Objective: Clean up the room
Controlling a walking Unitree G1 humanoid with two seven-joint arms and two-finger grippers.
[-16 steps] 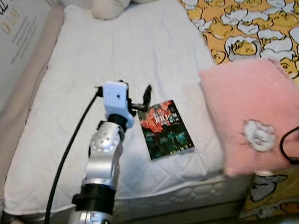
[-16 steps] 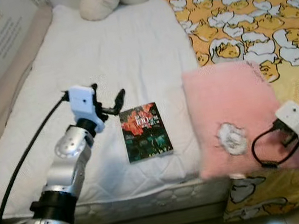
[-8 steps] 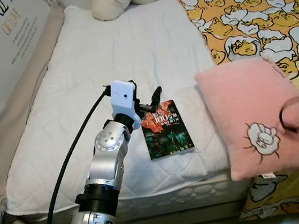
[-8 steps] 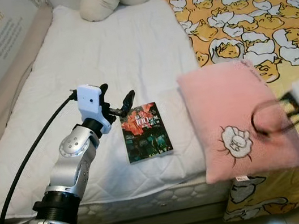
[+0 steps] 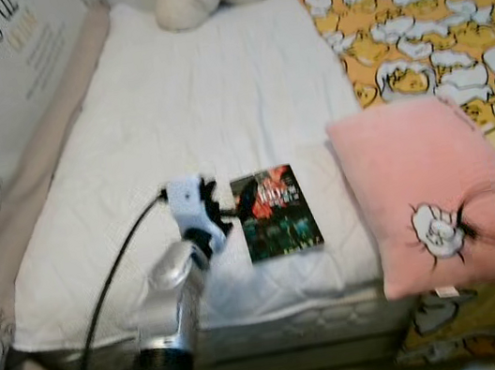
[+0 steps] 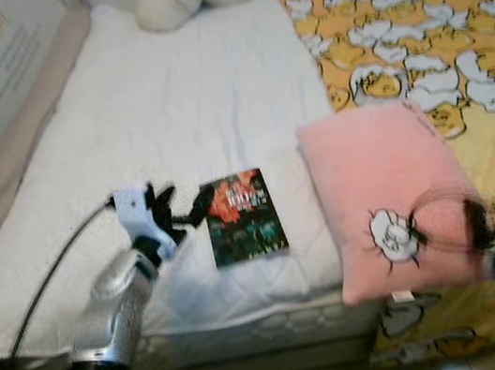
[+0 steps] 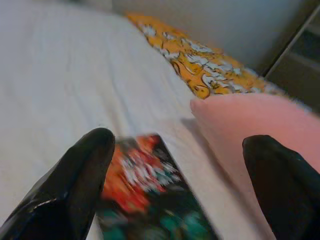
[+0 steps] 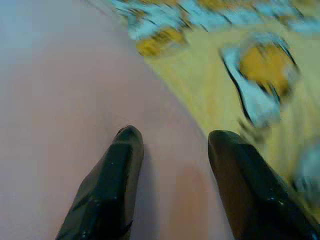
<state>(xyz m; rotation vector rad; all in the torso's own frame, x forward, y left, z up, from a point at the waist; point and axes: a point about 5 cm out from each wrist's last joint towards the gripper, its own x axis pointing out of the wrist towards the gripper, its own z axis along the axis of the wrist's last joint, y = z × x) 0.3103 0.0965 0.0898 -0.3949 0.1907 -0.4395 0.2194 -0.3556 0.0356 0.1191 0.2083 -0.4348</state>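
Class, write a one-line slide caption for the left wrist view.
Open left gripper poised over a book on the white mattress, beside a pink pillow.

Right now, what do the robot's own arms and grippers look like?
The left arm is silver metal with black joint bands, a white camera block at the wrist and a black cable trailing back. The left gripper and right gripper each have two glossy black rounded fingers.

Quilted white cloth mattress (image 5: 212, 86); fuzzy pink pillow (image 5: 423, 184); printed cloth duvet (image 5: 429, 22); glossy paper book (image 5: 275, 211); glossy black fingers (image 7: 75, 190) of the left gripper (image 7: 185, 185).
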